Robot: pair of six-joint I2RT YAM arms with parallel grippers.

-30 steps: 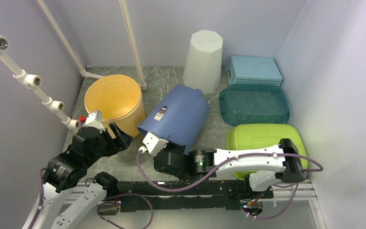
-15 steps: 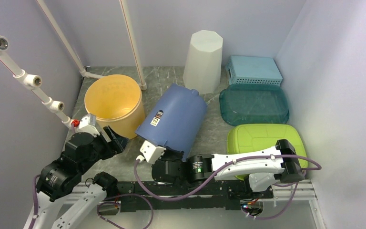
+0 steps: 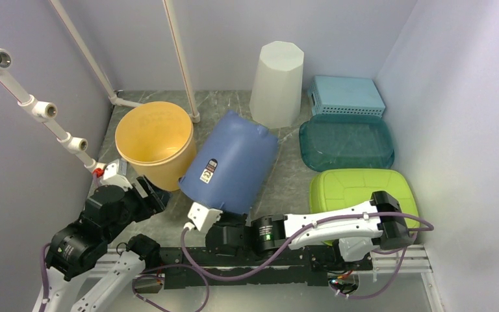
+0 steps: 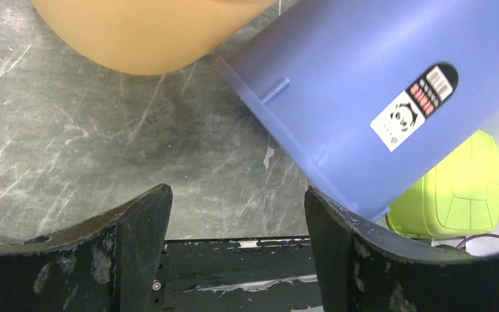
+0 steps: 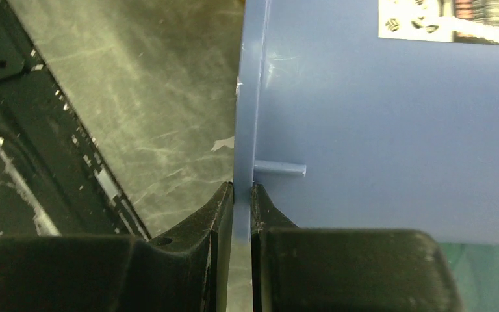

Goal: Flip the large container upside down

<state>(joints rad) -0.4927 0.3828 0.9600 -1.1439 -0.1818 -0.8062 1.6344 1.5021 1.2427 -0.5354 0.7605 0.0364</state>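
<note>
- A white pipe (image 3: 32, 104) with joints slants across the far left of the top view; neither wrist camera catches it.
- The left gripper (image 4: 237, 201) hangs well above the grey marble table (image 3: 221, 104) at the near left. Its wrist view shows the two dark fingers (image 4: 140, 221) spread wide with only bare table between them, holding nothing. From above, the gap is hard to judge.
- The yellow bucket (image 3: 156, 140) stands upright, mouth up, just beyond the left gripper.
- The blue container (image 3: 230, 162) is tipped over at an angle in the middle of the table. Its open rim faces the near edge and its closed base is raised toward the back. It sits close against the yellow bucket, though I cannot tell whether they touch.
- The sticker (image 4: 422, 107) on its side reads only as a small label from above; the left wrist view shows a panda picture and a barcode.
- The right gripper (image 5: 242, 192) is partly hidden under the container's rim in the top view. Its own camera shows the fingers nearly closed, pinching the thin rim wall between them beside a small moulded rib.
- A white bin (image 3: 277, 81) stands upside down at the back, just beyond the container's base.
- On the right, from far to near, lie a light blue basket (image 3: 345, 94), a teal tray (image 3: 345, 142) and a lime-green tub (image 3: 357, 188). The right arm crosses the tub's near edge.
</note>
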